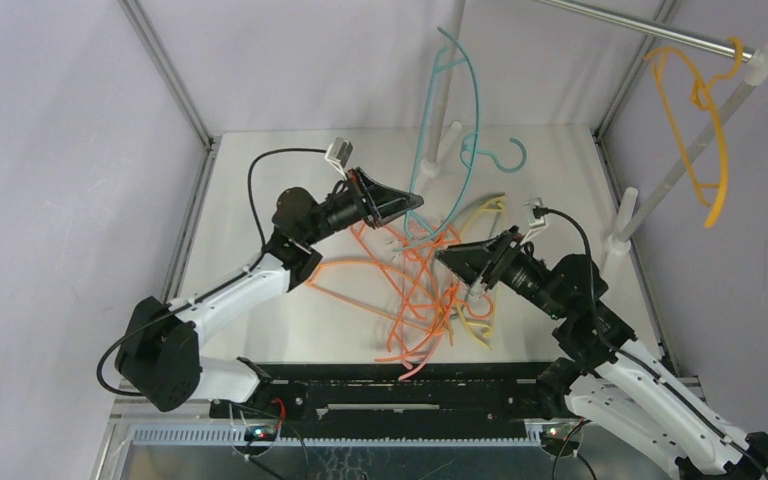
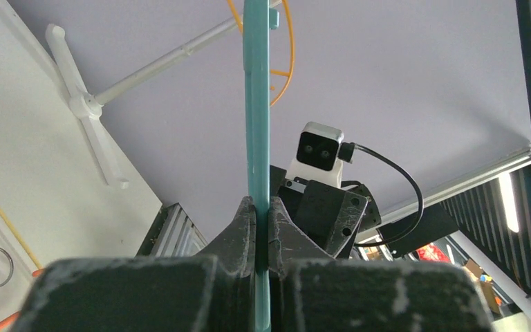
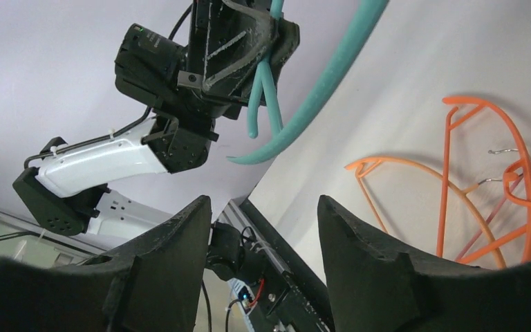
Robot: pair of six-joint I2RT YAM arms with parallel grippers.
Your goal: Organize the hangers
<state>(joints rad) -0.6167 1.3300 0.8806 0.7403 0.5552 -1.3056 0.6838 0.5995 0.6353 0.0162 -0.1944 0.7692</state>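
My left gripper (image 1: 415, 205) (image 2: 261, 207) is shut on the thin bar of a teal hanger (image 1: 465, 95) (image 2: 256, 104) and holds it upright above the table. The hanger and the left gripper (image 3: 249, 41) also show in the right wrist view, teal hanger (image 3: 318, 90). My right gripper (image 1: 450, 255) (image 3: 263, 207) is open and empty, just right of the left one, above a tangled pile of orange hangers (image 1: 420, 290) (image 3: 484, 180). Yellow hangers (image 1: 477, 328) lie on the table. An orange-yellow hanger (image 1: 708, 130) (image 2: 287, 62) hangs on the steel rail (image 1: 640, 25).
White rack poles stand at the back (image 1: 445, 90) and at the right (image 1: 675, 165), with a cross-shaped foot (image 2: 90, 107) on the table. Metal frame posts (image 1: 165, 70) line the white table's sides. A black rail (image 1: 410, 385) runs along the near edge.
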